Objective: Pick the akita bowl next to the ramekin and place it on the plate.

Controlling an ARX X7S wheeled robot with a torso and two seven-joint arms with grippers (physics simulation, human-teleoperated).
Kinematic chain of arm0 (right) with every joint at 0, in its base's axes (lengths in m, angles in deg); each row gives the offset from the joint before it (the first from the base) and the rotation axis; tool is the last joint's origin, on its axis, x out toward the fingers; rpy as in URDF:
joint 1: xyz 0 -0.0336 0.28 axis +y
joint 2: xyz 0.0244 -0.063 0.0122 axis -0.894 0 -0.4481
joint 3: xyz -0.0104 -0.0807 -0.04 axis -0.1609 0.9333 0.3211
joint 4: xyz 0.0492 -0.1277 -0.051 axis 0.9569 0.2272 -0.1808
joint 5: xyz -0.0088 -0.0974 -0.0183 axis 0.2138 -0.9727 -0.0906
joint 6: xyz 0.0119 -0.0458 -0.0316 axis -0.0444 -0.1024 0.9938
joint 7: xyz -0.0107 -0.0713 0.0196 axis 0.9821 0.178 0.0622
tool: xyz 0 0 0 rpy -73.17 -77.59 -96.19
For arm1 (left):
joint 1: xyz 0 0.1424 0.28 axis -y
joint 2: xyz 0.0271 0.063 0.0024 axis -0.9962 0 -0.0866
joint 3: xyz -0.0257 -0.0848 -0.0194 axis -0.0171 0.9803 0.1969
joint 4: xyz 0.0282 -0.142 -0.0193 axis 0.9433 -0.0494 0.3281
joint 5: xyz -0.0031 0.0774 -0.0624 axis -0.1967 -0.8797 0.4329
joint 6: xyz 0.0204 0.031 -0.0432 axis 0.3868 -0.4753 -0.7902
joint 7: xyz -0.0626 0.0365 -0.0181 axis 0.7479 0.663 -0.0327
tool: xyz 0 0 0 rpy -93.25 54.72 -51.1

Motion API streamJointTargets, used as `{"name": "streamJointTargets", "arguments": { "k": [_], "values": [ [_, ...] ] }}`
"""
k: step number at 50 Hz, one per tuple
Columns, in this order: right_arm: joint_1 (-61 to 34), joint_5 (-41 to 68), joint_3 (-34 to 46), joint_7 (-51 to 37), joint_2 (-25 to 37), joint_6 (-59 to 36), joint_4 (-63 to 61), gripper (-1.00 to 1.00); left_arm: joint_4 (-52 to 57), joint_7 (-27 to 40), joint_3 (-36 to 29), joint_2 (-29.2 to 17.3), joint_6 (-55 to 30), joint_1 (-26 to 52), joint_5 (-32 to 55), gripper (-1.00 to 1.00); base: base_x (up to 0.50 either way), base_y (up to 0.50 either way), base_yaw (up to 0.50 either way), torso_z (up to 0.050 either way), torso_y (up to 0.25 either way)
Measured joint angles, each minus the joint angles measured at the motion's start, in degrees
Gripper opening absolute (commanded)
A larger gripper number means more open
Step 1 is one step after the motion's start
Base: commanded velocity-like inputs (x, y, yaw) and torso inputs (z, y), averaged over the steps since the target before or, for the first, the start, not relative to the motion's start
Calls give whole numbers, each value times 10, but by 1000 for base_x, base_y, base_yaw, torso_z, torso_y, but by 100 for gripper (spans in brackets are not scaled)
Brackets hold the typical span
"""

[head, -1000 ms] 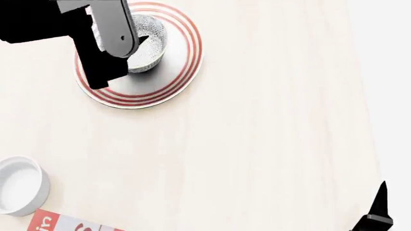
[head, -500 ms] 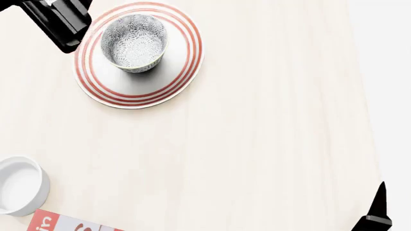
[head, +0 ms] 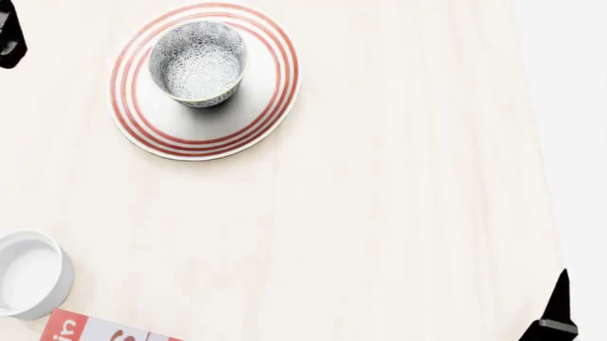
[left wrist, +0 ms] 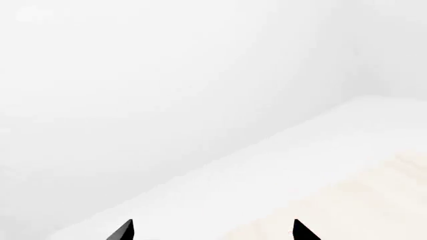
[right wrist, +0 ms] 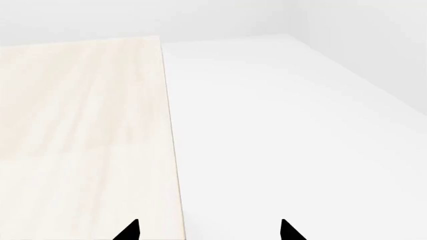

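One akita bowl (head: 198, 62) sits upright on the plate (head: 270, 106), released. Left gripper (left wrist: 212, 231) has pulled clear to the table's (head: 379, 213) far-left edge, fingers apart, empty. Right gripper (right wrist: 208, 231) parked off-table, also spread, empty. Ramekin (head: 30, 273) alone near-left. Placement looks done.

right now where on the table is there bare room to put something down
The widest bare patch is the table to the right of the plate, running down to the right gripper. A smaller free strip lies between the plate and the white dish. The patterned bowl crowds the plate; the red-and-white box fills the lower left corner.
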Motion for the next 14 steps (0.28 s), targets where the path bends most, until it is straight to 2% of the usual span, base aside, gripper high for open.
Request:
{"name": "streamJointTargets", "arguments": {
  "k": [14],
  "values": [
    [0,-1,2,1,1,2,3,100,116,121,97,-71,30,-106,69,100,0,0,0,0,0]
  ]
}}
